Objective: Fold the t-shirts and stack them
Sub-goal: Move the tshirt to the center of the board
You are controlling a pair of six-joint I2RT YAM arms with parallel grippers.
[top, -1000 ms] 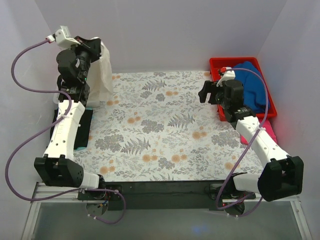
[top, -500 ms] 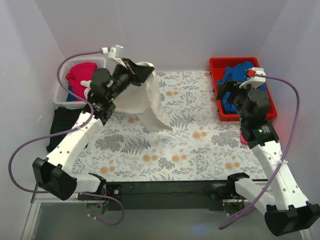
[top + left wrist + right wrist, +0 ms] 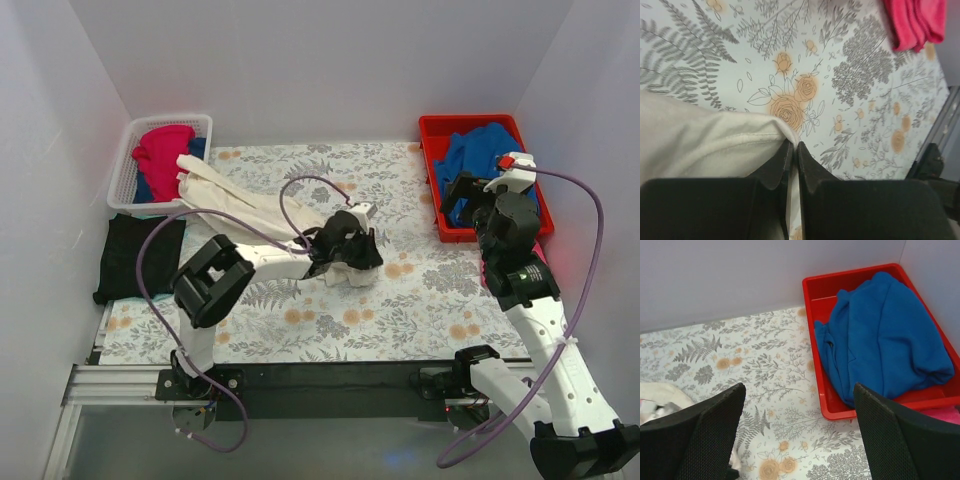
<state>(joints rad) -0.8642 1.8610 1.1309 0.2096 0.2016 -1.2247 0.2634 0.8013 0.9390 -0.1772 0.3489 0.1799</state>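
1. Left gripper [image 3: 794, 148]: clamps edge of large cream-white cloth t-shirt [image 3: 235, 200], stretched over grey floral tablecloth [image 3: 420, 300] from white basket [image 3: 170, 120] to centre; 2. right gripper [image 3: 799, 390]: spread wide, grasps nothing.

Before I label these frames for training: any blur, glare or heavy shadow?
Top external: sharp, even light, soft shadows, no glare. Left wrist: tablecloth crisp, cream shirt and dark left fingers soft-edged. Right wrist: red bin sharp, right fingers dark, close.
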